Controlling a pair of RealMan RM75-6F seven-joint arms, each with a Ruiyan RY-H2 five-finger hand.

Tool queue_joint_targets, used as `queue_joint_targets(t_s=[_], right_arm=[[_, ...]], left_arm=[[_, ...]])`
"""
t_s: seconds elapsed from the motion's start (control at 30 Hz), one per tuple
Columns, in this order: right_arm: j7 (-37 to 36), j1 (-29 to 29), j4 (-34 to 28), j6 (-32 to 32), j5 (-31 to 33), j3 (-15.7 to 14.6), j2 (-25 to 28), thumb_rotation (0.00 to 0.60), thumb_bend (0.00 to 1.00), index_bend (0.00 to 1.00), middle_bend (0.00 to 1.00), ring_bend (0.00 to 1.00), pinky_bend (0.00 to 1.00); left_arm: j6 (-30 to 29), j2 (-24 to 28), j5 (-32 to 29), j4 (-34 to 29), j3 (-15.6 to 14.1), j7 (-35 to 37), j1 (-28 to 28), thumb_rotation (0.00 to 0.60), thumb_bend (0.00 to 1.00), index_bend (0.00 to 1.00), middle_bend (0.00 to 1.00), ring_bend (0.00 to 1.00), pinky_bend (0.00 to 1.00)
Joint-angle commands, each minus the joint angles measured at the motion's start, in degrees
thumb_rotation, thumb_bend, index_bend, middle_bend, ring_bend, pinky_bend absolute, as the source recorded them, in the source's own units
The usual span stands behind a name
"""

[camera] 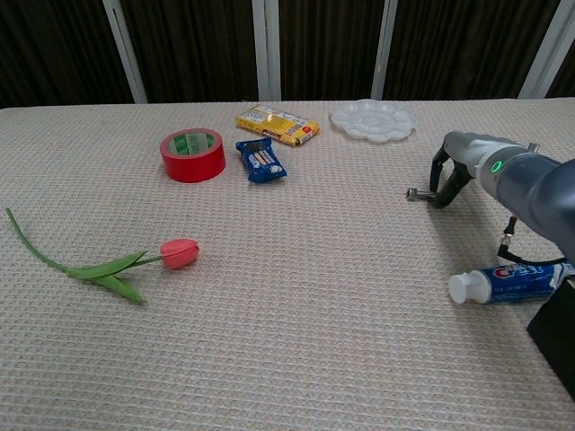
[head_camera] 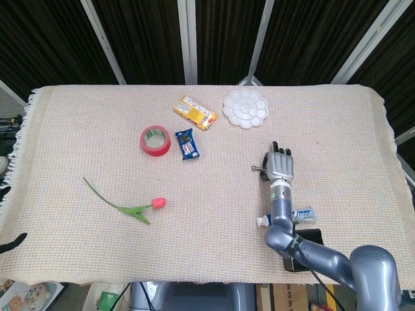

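Toothpaste tube [head_camera: 285, 216], head view: glossy blue-white plastic, lying across the woven cloth [head_camera: 84, 142], white cap leftward, partly under the right hand's [head_camera: 280, 164] forearm. Chest view: right hand [camera: 446, 176] empty, fingers curled down, tips near the cloth; tube [camera: 505, 282] nearer the camera.

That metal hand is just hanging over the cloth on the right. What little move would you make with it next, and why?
Probably close the right robot hand's fingers on the small metal tool. The hand holds nothing, its fingers curve down with tips at the cloth, and the metal tool at its fingers looks like the nearest thing. The white palette sits farther off at the far edge.
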State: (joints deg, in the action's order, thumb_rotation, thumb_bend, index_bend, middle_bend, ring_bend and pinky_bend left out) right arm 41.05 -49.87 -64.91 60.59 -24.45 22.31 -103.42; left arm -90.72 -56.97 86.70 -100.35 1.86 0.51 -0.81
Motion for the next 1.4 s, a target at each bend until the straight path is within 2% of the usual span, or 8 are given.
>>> queue_joint_targets(t_s=[0.03,0.87,1.13,1.4], right_arm=[[0.1,0.0,0.1,-0.1,0.0,0.0,-0.2,0.600,0.33,0.55,0.10,0.18,0.13],[3.1,0.1,-0.4,-1.3,1.6,0.0,1.3,0.600,0.34,0.59,0.11,0.19,0.14],[4.9,0.1,-2.7,-2.4,2.9,-0.4,3.0,0.600,0.34,0.54,0.11,0.17,0.14],[5.2,-0.2,-3.5,-2.1,3.6,-0.6,3.4,0.600,0.34,0.54,0.11,0.17,0.14]], left_arm=[[-0.1,0.0,0.0,0.0,0.0,0.0,0.0,0.600,0.24,0.12,0.00,0.00,0.00],[0.4,-0.3,-0.1,-0.3,0.0,-1.1,0.2,0.600,0.24,0.13,0.00,0.00,0.00],[0.4,-0.4,-0.2,-0.3,0.0,-1.3,0.2,0.600,0.24,0.13,0.00,0.00,0.00],[0.2,-0.3,-0.2,-0.3,0.0,-1.1,0.1,0.600,0.24,0.14,0.00,0.00,0.00]])
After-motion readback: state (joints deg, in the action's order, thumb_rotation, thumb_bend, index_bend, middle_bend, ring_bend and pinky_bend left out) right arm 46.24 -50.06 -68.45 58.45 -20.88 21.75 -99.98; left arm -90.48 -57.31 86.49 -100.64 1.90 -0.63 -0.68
